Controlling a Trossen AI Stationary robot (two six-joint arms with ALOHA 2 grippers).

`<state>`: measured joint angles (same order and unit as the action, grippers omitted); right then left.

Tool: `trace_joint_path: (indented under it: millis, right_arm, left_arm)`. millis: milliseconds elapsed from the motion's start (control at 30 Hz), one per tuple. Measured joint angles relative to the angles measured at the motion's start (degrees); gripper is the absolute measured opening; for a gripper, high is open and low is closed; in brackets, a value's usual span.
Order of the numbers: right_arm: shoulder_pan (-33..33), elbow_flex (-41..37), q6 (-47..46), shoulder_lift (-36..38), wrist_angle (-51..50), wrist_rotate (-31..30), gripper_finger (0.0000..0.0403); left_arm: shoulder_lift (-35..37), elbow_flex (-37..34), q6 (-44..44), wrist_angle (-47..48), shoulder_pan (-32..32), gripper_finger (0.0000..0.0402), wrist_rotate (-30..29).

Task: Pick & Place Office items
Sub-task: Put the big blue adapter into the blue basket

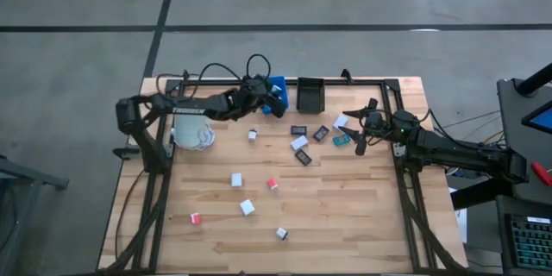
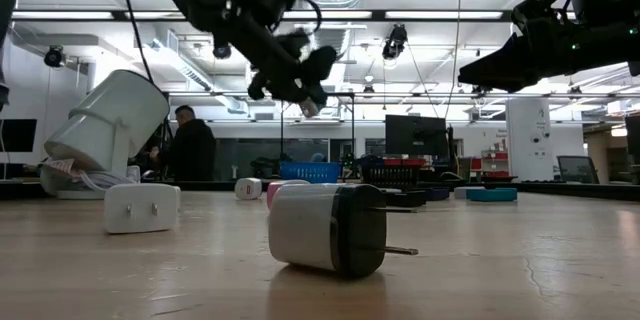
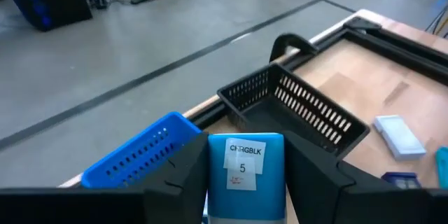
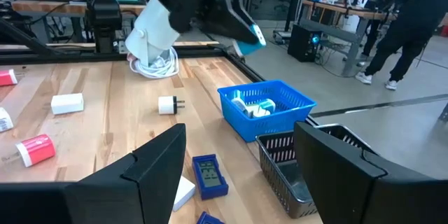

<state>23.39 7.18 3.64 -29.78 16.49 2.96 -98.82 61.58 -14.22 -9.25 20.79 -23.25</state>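
Observation:
My left gripper (image 1: 269,97) hangs over the blue bin (image 1: 278,102) at the table's far edge, shut on a blue-white block (image 3: 245,175) with a white label. In the right wrist view the block (image 4: 250,36) shows above the bin (image 4: 267,108), which holds a few white pieces. More office items lie on the table: white cubes (image 1: 236,178), red pieces (image 1: 272,184) and flat rectangles (image 1: 303,144). My right gripper (image 1: 360,131) stands open at the right, above the flat rectangles, holding nothing. My left gripper pinches the blue-white block by two opposite sides (image 3: 213,182) between its two fingers (image 3: 178,175). The labelled face is turned up toward the wrist camera. The fingers slant downward from the table's left. The block is lifted clear, above the blue bin.
A black bin (image 1: 309,93) stands right of the blue one. A large white lamp-like device lies tilted by the left arm with a white cord under it. In the low view two white plug blocks (image 2: 325,228) sit near the front edge. People stand in the room beyond.

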Motion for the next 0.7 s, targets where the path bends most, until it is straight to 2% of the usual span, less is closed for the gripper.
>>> trace_joint_path:
  millis: [467,700]
  right_arm:
    - [0.0,0.0,0.0,0.0,0.0,0.0,0.0256]
    - [0.0,0.0,0.0,0.0,0.0,0.0,0.0256]
  left_arm:
    - [-5.4,1.0,-4.9,0.0,6.6,0.0161,12.0]
    - [-7.4,1.0,-7.1,1.2,7.4,0.0162,14.8]
